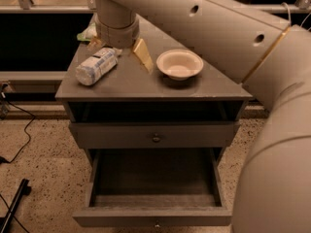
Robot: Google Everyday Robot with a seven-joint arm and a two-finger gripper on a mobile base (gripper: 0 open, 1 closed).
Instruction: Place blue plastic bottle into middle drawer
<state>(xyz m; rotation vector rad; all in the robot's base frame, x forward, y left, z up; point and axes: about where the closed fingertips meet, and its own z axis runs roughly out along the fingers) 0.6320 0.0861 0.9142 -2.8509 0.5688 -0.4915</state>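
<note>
The blue plastic bottle (96, 66) lies on its side at the left of the grey cabinet's top (146, 84), cap end pointing back right. My gripper (119, 50) hangs just above and behind the bottle's cap end. It is open, with one tan finger (144, 55) to the right and the other at the left. It holds nothing. The middle drawer (154, 216) is pulled out below, and its inside looks bare. The like drawer above it (155, 138), with a round knob, is shut.
A white bowl (179, 64) stands right of the gripper on the cabinet top. A green crinkly bag (87, 33) shows partly behind the wrist at the back left. My thick arm (272, 130) fills the right side. Cables (19, 144) lie on the speckled floor at left.
</note>
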